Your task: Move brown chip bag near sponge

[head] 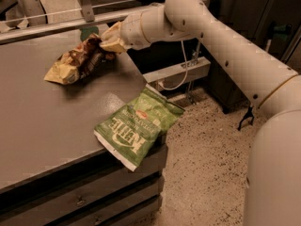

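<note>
The brown chip bag [75, 62] is crumpled, with a dark brown middle and cream-yellow ends. It hangs tilted just above the grey table [42, 121] at the back, casting a shadow below. My gripper [107, 45] is opening around the bag's right end. A small dark green block, the sponge [88, 32], shows partly just behind the gripper at the table's back edge.
A green Kettle chip bag [136, 126] lies at the table's front right corner, overhanging the edge. A metal rail [56, 25] runs along the back of the table. A grey shelf with a cable [178, 74] stands to the right on the speckled floor.
</note>
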`<state>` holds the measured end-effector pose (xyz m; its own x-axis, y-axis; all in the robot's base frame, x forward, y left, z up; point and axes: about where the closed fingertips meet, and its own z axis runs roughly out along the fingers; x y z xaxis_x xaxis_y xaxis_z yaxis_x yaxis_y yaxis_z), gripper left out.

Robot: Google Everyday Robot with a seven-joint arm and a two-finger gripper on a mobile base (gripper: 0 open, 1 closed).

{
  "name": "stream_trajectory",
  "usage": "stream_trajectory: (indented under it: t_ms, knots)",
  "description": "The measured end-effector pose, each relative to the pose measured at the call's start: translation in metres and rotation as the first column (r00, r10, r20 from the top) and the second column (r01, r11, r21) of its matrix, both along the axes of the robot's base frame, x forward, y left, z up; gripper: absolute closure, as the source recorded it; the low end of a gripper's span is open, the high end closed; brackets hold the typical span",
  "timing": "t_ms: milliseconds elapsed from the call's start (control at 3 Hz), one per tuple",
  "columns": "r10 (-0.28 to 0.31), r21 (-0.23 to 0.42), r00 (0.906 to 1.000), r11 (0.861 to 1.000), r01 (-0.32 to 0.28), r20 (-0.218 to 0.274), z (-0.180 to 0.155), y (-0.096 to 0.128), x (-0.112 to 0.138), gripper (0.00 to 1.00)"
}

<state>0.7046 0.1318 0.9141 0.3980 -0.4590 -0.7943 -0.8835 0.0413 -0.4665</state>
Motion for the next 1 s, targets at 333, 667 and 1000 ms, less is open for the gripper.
stream_trajectory:
  t_ms: [333, 667, 1000]
  knots:
    - [0.003, -0.008, 1.0000, 1.000, -0.003, -0.009, -0.009, -0.003, -0.009, 0.59]
    - [0.000, -0.008, 0.9999, 1.000, 0.000, -0.014, -0.015, -0.006, -0.012, 0.36]
    - [-0.004, -0.007, 0.9997, 1.000, 0.004, -0.022, -0.020, -0.009, -0.014, 0.13]
